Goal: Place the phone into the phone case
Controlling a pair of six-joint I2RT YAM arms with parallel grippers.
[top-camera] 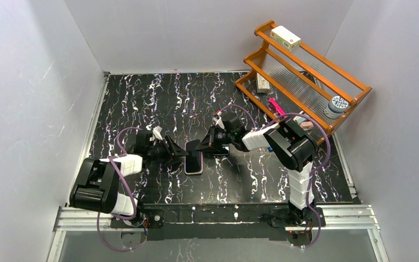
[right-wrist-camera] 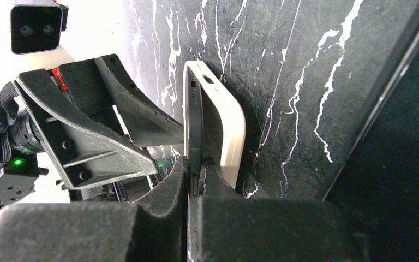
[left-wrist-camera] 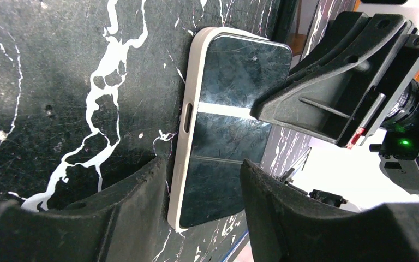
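Note:
The dark phone lies partly in the beige phone case on the black marbled table. From above, both sit at table centre as the phone. My right gripper is shut on the phone's side edge. One finger is on the screen and the other is between the phone and the case, which stands off at that end. My left gripper is open, its fingers on either side of the case's near end and close to it. The two grippers, left and right, face each other.
A wooden rack stands at the back right, holding small boxes, a jar and a pink item. A dark flat object lies on the table beside my right gripper. White walls enclose the table.

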